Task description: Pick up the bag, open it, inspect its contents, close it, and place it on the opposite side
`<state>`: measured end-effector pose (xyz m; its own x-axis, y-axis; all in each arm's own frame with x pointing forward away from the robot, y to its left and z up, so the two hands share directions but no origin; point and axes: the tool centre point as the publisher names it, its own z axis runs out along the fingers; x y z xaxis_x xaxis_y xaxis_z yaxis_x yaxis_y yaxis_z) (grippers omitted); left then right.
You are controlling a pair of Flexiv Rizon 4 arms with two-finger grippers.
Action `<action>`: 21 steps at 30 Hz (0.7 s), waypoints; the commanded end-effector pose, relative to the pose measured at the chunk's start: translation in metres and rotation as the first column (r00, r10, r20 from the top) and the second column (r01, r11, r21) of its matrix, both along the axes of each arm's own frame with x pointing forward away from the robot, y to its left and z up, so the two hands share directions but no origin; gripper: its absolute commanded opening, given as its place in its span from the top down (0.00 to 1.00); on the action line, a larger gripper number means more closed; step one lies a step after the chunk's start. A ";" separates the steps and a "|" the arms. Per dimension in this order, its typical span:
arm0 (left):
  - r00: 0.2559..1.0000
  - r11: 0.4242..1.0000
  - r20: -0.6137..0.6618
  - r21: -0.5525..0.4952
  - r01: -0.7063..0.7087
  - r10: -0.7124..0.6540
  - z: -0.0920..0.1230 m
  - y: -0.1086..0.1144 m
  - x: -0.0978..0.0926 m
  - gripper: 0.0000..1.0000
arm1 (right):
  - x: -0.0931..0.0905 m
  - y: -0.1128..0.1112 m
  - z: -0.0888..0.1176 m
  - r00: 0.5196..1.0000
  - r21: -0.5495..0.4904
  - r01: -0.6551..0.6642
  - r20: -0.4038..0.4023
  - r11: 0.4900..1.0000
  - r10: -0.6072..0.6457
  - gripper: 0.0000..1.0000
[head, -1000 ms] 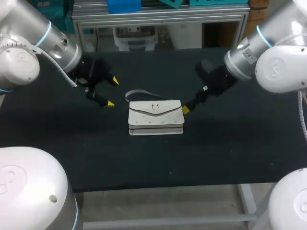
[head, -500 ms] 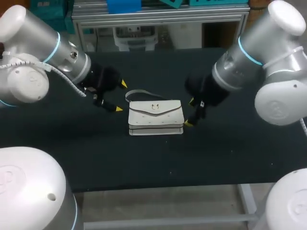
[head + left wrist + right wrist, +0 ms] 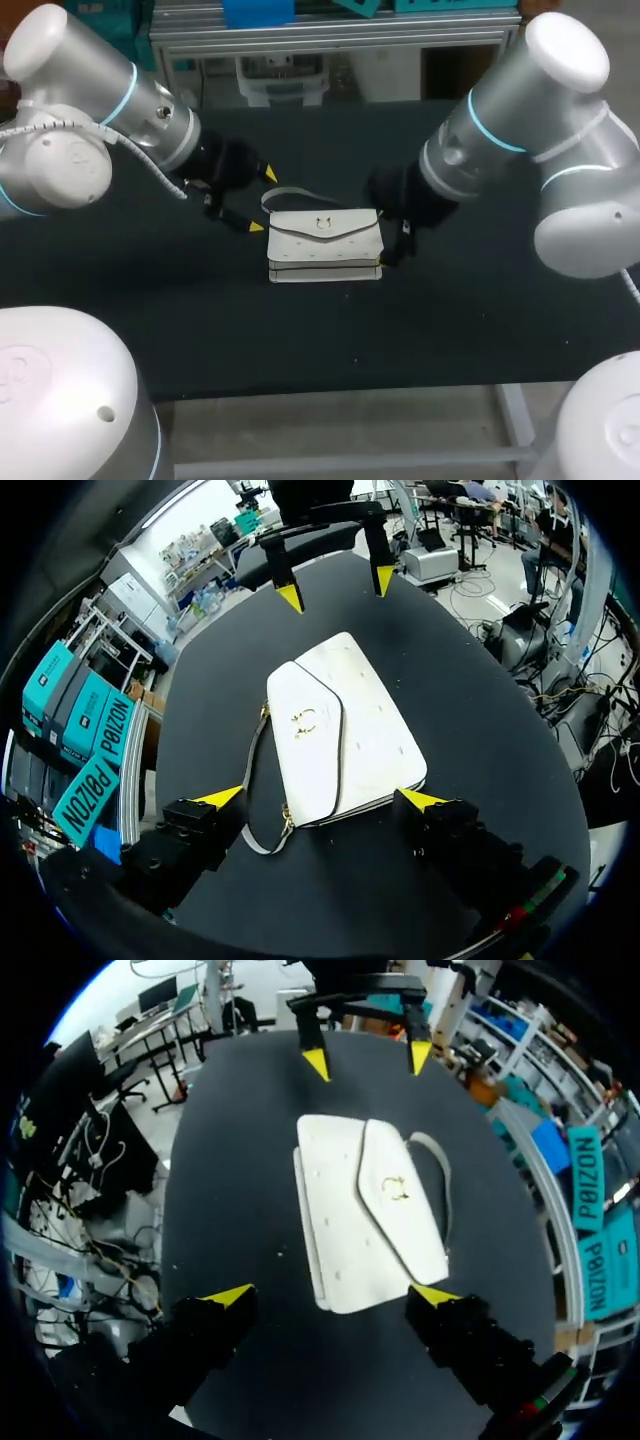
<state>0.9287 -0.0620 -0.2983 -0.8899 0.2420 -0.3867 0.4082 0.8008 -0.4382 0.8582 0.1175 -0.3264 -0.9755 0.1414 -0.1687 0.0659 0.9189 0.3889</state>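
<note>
White flap bag [image 3: 325, 243] lies flat in the middle of the black table [image 3: 200, 300], flap shut, gold clasp [image 3: 321, 224] facing up, grey strap [image 3: 285, 193] looping out from its left end. Left gripper [image 3: 264, 200] sits right at that end, fingers spread wide and holding nothing, one yellow tip over by the strap, the other just beside the bag's corner. And on the far side, the right gripper [image 3: 332, 1295] hangs low at the bag's right end, released too, its fingers spread narrower than the bag's end. From both wrist views the bag runs straight out ahead between the open fingers, the other arm's yellow tips at its far end. Neither claw grips it.
</note>
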 end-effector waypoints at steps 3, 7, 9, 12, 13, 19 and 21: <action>0.999 0.999 0.000 -0.020 0.041 -0.041 -0.013 -0.003 0.011 0.00 | -0.001 0.020 -0.035 0.981 -0.106 -0.030 0.187 0.994 0.050 0.00; 0.999 0.999 -0.003 -0.013 0.051 -0.051 -0.016 -0.006 0.014 0.00 | 0.000 0.028 -0.039 0.971 -0.197 -0.025 0.227 0.980 0.070 0.00; 0.998 0.998 -0.008 -0.004 0.060 -0.060 -0.018 -0.009 0.014 0.00 | 0.002 0.030 -0.040 0.968 -0.239 -0.004 0.244 0.971 0.064 0.00; 0.997 0.997 -0.014 0.002 0.078 -0.078 -0.020 -0.013 0.015 0.00 | 0.005 0.027 -0.040 0.962 -0.266 0.021 0.269 0.964 0.053 0.00; 0.996 0.996 -0.016 0.006 0.085 -0.085 -0.020 -0.015 0.015 0.00 | 0.006 0.026 -0.041 0.961 -0.263 0.019 0.271 0.965 0.055 0.00; 0.991 0.991 -0.030 0.021 0.130 -0.130 -0.024 -0.024 0.016 0.00 | 0.017 0.017 -0.045 0.952 -0.295 0.056 0.303 0.954 0.038 0.15; 0.990 0.990 -0.040 0.025 0.139 -0.137 -0.025 -0.027 0.016 0.00 | 0.020 0.014 -0.045 0.950 -0.298 0.052 0.308 0.953 0.045 0.22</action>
